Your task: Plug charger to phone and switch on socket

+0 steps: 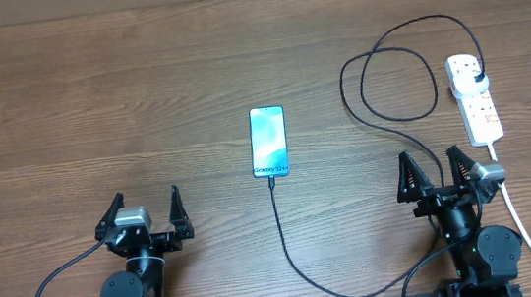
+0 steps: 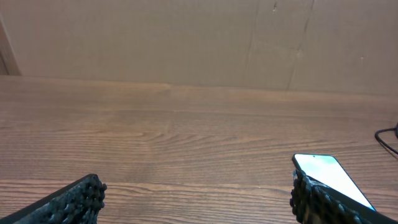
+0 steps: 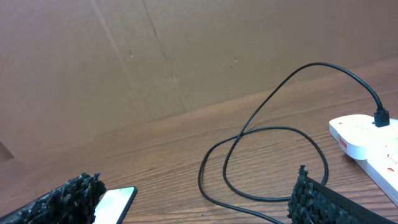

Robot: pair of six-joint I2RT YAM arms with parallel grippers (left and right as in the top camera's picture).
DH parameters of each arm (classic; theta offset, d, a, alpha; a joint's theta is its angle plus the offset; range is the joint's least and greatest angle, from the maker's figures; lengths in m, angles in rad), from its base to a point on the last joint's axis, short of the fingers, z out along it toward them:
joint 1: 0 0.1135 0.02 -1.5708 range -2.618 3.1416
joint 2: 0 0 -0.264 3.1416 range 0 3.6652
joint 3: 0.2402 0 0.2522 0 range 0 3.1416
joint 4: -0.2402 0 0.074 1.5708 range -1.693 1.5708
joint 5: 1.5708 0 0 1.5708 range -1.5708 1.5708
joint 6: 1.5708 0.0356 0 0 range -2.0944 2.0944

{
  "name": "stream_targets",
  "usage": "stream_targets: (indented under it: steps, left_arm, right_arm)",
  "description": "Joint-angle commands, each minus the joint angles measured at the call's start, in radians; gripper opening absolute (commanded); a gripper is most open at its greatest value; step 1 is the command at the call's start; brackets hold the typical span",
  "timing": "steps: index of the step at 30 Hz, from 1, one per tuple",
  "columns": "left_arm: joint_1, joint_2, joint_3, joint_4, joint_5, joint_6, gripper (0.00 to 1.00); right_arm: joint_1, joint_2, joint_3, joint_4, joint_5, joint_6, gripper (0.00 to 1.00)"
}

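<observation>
Holding my left claw (image 1: 145,199) and right claw (image 1: 430,158) released, I see the phone (image 1: 269,142) between them, farther out, long axis pointing away, charger (image 1: 276,212) entering its near end.

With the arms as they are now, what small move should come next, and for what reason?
Probably the right pincer, open and nearest, should reach forward toward the socket. The charger already seems to meet the phone and its plug sits in the far outlet, so the switch likely remains.
</observation>
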Motion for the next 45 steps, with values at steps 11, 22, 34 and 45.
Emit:
stream_targets:
  steps: [11, 22, 34, 45]
  left_arm:
    - [0.007, -0.01, -0.005, 0.001, -0.003, 0.023, 1.0]
    - [0.007, -0.01, -0.005, 0.001, -0.003, 0.023, 0.99]
    - [0.007, -0.01, -0.005, 0.001, -0.003, 0.023, 1.0]
    - [0.007, -0.01, -0.005, 0.001, -0.003, 0.023, 0.99]
  right_arm:
    - [0.0, -0.012, -0.011, 0.003, 0.013, -0.002, 1.0]
    - [0.0, -0.012, -0.011, 0.003, 0.013, -0.002, 1.0]
    - [-0.001, -0.012, -0.011, -0.002, 0.036, -0.048, 1.0]
    - [0.02, -0.012, -0.011, 0.0, 0.031, -0.237, 1.0]
